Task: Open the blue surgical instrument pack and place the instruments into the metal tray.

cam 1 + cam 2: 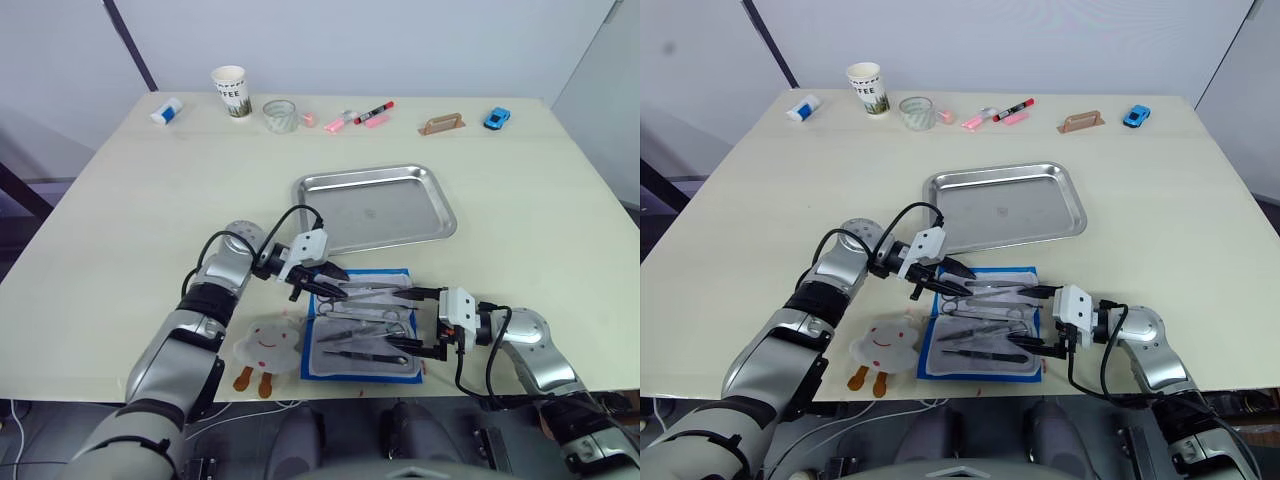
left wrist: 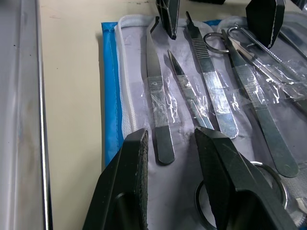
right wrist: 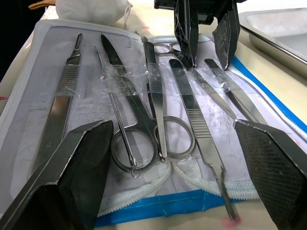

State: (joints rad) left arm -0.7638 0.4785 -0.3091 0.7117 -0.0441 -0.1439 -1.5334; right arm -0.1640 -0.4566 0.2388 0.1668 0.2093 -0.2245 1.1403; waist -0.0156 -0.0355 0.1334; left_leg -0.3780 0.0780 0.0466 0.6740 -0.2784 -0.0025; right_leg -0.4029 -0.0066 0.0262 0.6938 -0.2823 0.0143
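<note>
A: Nearest the head camera lies the flat blue fabric instrument pack (image 1: pixel 364 335), spread open at the table's near edge with its pale grey-white lining up. What's on it?

B: A row of slim silver and dark metal instruments (image 3: pixel 158 120), scissors, forceps and tweezers, lying side by side under clear strips on the lining. All of them are in the pack.

A: And the shiny rectangular steel tray (image 1: pixel 376 208)?

B: Just beyond the pack, farther from the robot, with nothing in it.

A: The left gripper (image 1: pixel 322 282)?

B: At the pack's far left corner, fingers (image 2: pixel 220 167) parted a little, tips straddling the end of one pair of tweezers. Nothing is held.

A: The right gripper (image 1: pixel 424 322)?

B: At the pack's right edge, fingers (image 3: pixel 72 167) spread wide over the instruments' handles, empty too.

A: Anything beside the pack?

B: A white plush cloud toy with a smiling face (image 1: pixel 268 342) touches its left edge. Along the table's far edge stand a white paper cup (image 1: pixel 230 92), a clear glass (image 1: pixel 280 116), some pink and red markers (image 1: pixel 362 116) and a small blue toy car (image 1: pixel 495 119).
</note>
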